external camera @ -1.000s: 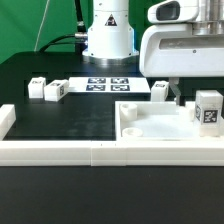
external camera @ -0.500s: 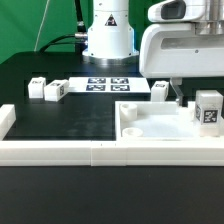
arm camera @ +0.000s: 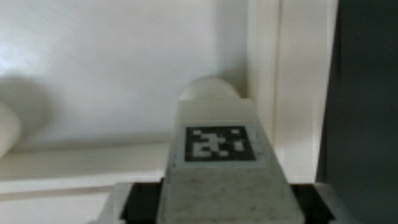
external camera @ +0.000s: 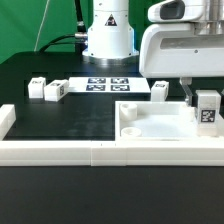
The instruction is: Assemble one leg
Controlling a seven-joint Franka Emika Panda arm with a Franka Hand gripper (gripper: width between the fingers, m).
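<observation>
In the exterior view we see the leg point(external camera: 207, 108) standing upright over the tabletop point(external camera: 160, 127) near its corner on the exterior view's right, with the gripper point(external camera: 203, 98) at its upper part, though we cannot tell from here how the jaws stand. In the wrist view the leg point(arm camera: 219, 140) sits clamped between the two fingers point(arm camera: 146, 203); we judge it light, rigid and rather slick plastic, best held on its flat opposite sides near the top, leaving the lower end free for a socket.

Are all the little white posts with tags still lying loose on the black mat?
No: one leg stands upright over the white tabletop, held in the pincer.
</observation>
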